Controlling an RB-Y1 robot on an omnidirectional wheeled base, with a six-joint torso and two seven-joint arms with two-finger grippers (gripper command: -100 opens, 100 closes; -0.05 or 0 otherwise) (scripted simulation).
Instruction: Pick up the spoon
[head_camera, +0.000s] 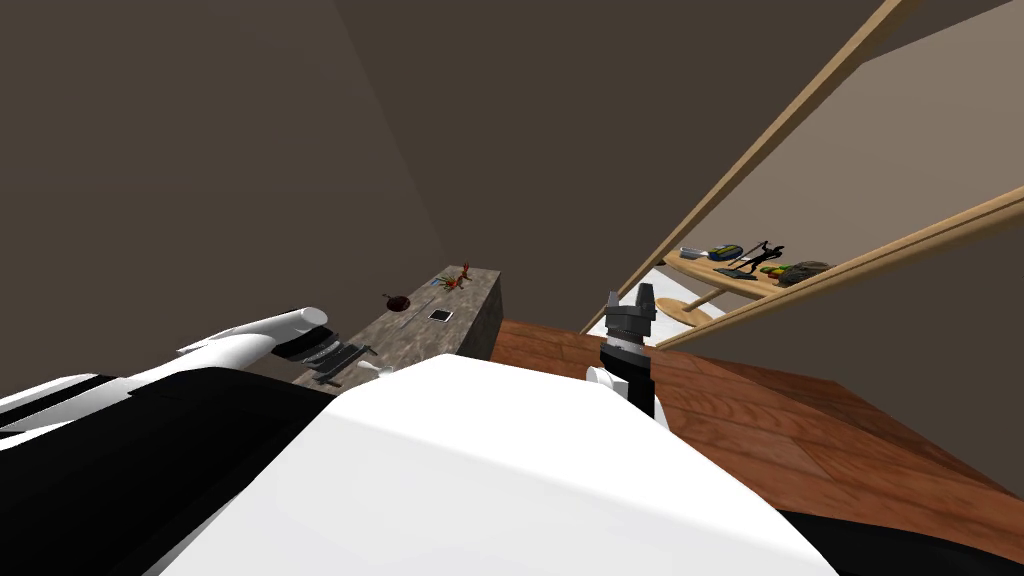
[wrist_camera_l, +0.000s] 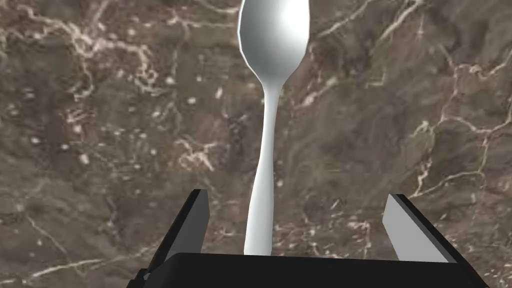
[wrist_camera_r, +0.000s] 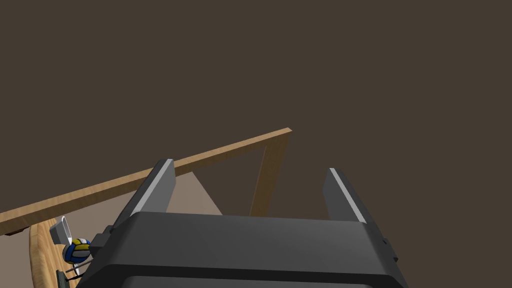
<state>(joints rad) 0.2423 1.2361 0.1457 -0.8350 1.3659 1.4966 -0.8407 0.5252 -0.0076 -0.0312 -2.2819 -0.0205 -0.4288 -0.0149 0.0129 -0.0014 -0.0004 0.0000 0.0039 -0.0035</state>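
A white spoon (wrist_camera_l: 267, 130) lies flat on a brown marbled counter top (wrist_camera_l: 100, 125). Its handle runs back between the fingers of my left gripper (wrist_camera_l: 297, 220) and its bowl points away from the hand. That gripper is open, with both fingers standing clear of the handle on either side. In the head view the left gripper (head_camera: 335, 362) hovers over the near end of the counter (head_camera: 420, 335), and a bit of the spoon (head_camera: 378, 371) shows beside it. My right gripper (head_camera: 630, 300) is raised at the right, open and holding nothing.
Farther along the counter lie a small dark red bowl-like thing (head_camera: 397, 300), a flat dark square (head_camera: 440, 315) and a small red figure (head_camera: 462, 275). A wooden frame and a round table (head_camera: 735, 275) with several small things stand at the right, past wooden floor (head_camera: 800, 420).
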